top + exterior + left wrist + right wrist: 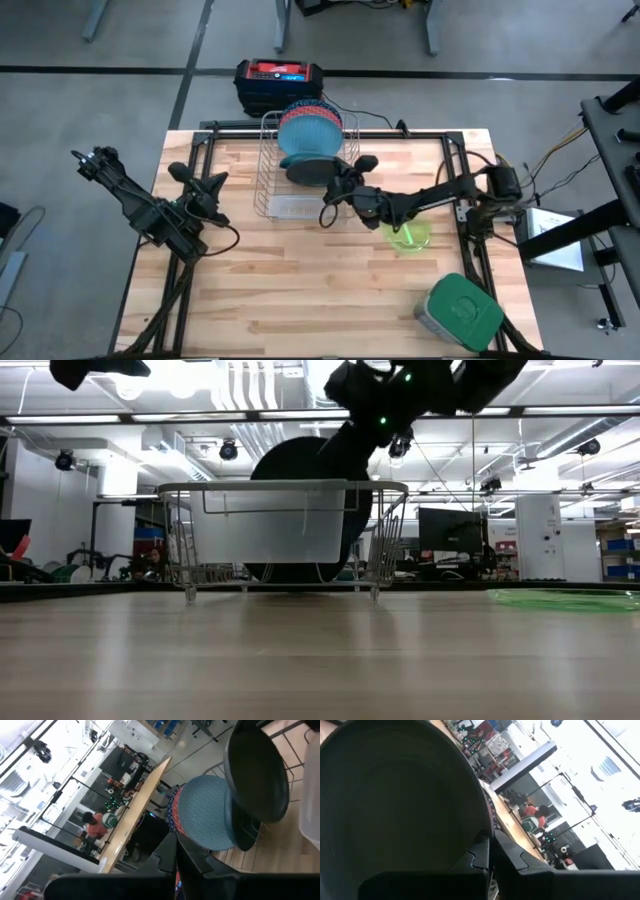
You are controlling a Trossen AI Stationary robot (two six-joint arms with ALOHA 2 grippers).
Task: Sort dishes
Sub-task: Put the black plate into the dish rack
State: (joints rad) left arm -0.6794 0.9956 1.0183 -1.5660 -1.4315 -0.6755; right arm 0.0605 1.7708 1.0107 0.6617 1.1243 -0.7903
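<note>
Over the wire rack (pixel 300 165), the dark green plate (pixel 312 168) is clamped upright by the right gripper (pixel 345 183); the left gripper (pixel 205 192) is parked left, shut.

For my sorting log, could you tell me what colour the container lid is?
The lid is green, seen best in the high view.

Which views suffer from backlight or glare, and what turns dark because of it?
Low view: bright ceiling lights behind leave the dark plate and the right gripper as silhouettes above the rack. Right wrist view: a blown-out white background, and the plate close up fills the frame nearly black. High view: even light, green dish clear.
</note>
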